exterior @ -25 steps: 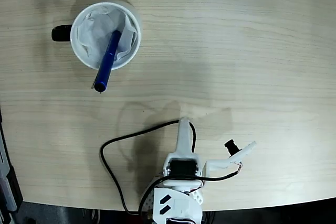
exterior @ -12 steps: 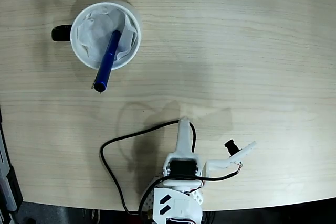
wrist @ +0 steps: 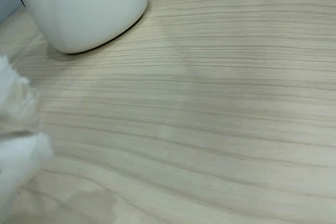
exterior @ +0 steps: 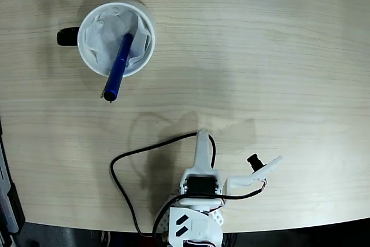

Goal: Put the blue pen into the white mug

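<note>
Blue pen sits tilted in the white mug near the worktop's far-left corner in the fixed view, upper end on the crumpled paper lining, lower end sticking out over the mug's near rim. Arm is folded at the near edge, well apart from the mug. Jaws hold nothing; can't tell if they're parted or closed.

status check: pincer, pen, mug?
Pincer folded back near the base, nothing held, open or shut unclear. Blue pen standing slanted in the white mug, top end past the rim. Nothing in the way.
</note>
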